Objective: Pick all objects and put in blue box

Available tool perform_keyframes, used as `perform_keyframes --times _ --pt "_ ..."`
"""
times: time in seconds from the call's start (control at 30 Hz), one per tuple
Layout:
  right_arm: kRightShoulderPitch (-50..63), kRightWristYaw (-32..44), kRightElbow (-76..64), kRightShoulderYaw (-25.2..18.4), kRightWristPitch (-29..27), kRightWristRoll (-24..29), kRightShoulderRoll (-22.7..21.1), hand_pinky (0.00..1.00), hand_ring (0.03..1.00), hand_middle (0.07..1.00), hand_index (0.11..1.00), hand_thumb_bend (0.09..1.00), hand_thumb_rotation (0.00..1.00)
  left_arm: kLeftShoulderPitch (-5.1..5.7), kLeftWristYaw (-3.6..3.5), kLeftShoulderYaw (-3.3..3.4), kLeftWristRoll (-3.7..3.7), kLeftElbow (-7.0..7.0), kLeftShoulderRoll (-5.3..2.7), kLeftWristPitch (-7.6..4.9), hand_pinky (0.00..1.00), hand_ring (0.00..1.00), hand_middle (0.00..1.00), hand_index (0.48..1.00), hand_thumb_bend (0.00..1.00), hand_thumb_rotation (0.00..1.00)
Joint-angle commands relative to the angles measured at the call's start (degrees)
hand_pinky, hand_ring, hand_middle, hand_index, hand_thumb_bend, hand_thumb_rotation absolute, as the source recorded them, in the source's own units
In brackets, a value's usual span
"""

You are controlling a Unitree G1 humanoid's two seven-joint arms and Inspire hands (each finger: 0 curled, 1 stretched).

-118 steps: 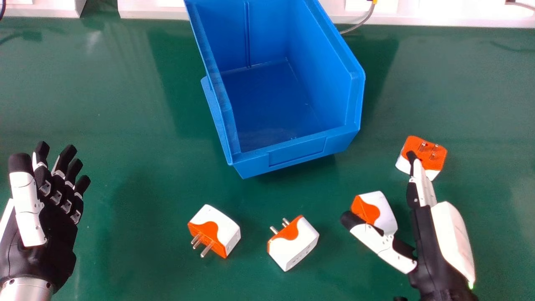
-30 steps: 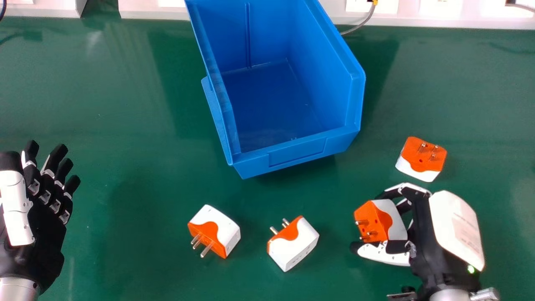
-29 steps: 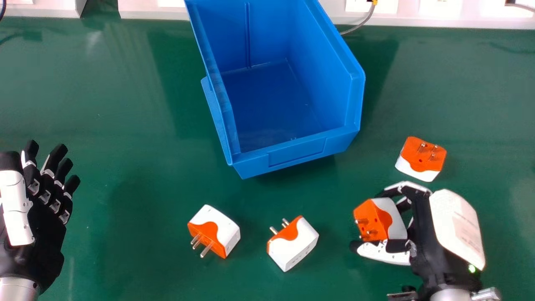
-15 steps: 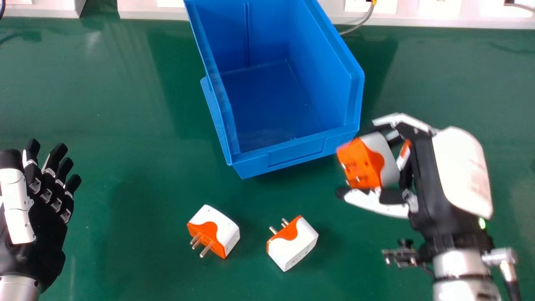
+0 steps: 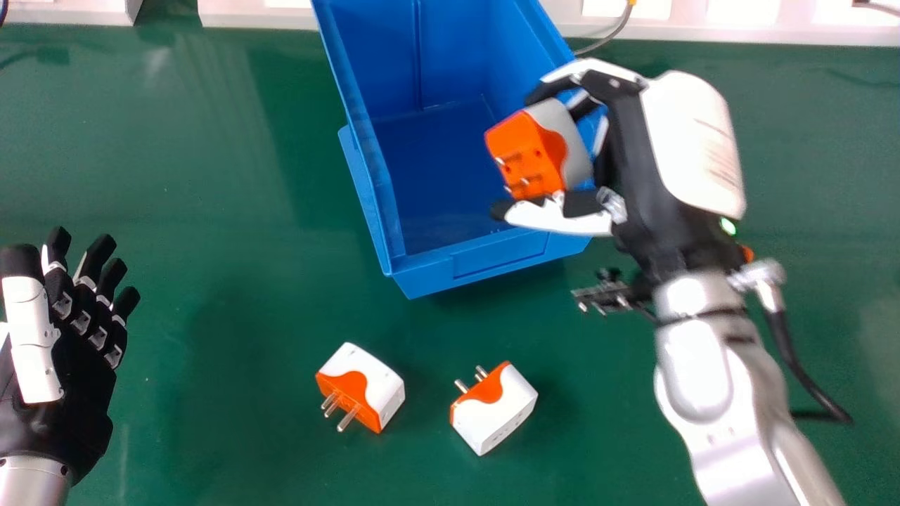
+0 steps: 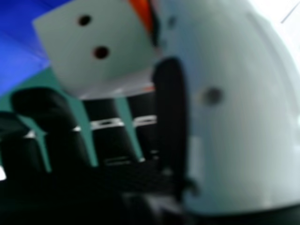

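Near me, my left hand (image 5: 81, 372) is open, and two plug adapters (image 5: 496, 411) lie on the counter (image 5: 246, 309). Farther, my right hand (image 5: 633, 133) grips another adapter (image 5: 529, 156), seemingly over the blue box (image 5: 499, 258). I should centre it, lower it gently, and only then let go.

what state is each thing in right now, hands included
right hand: curled round an adapter
held adapter: gripped, prongs bare
left hand: open, holding nothing
blue box: upright, open-topped, interior partly hidden
left table adapter: on its side, unplugged
right table adapter: on its side, unplugged
orange thing behind the right arm: mostly hidden, can't tell
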Motion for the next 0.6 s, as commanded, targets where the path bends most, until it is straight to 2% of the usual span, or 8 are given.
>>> perform_keyframes --times 0.0,0.1,0.23,0.3,0.43,0.5,0.57 --pt "-5.8 -1.9 2.6 0.4 -0.4 0.0 1.2 0.07 0.097 0.156 0.47 0.485 0.13 -0.06 -0.33 0.05 0.11 -0.86 0.74 -0.54 1.0 1.0 0.99 0.986 0.86 0.97" --pt "-11.5 -2.3 8.1 0.8 -0.3 0.8 2.6 0.05 0.081 0.144 0.471 0.482 0.13 -0.05 -0.24 0.02 0.15 -0.99 0.78 -0.37 1.0 1.0 0.98 0.98 0.85 0.98" --pt "-17.7 -3.6 14.8 1.4 0.0 1.0 3.9 0.06 0.102 0.171 0.474 0.483 0.13 0.23 0.18 -0.18 0.66 -1.52 0.56 -0.78 1.0 1.0 0.98 0.977 0.85 0.98" --pt "-20.7 -4.6 18.8 1.9 0.1 0.7 4.3 0.08 0.123 0.197 0.476 0.483 0.13 0.27 0.17 -0.24 0.58 -1.64 0.53 -0.72 1.0 1.0 0.98 0.975 0.85 0.98" --pt "-27.2 -5.9 28.0 2.8 1.1 0.8 5.5 0.1 0.155 0.24 0.478 0.483 0.13 0.18 -0.37 -0.32 0.22 -1.49 0.79 -0.51 1.0 1.0 0.98 0.98 0.84 0.98" --pt "-30.3 -6.7 32.6 3.5 2.0 0.6 6.0 0.12 0.173 0.259 0.478 0.485 0.12 0.13 -0.19 -0.36 0.16 -1.62 0.74 -0.25 1.0 1.0 0.99 0.984 0.84 0.99" --pt "-33.1 -6.5 37.0 4.2 3.1 0.5 6.5 0.13 0.185 0.344 0.501 0.497 0.04 0.14 0.03 -0.45 0.36 -1.7 0.68 -0.31 1.0 1.0 0.98 0.982 0.84 0.99"
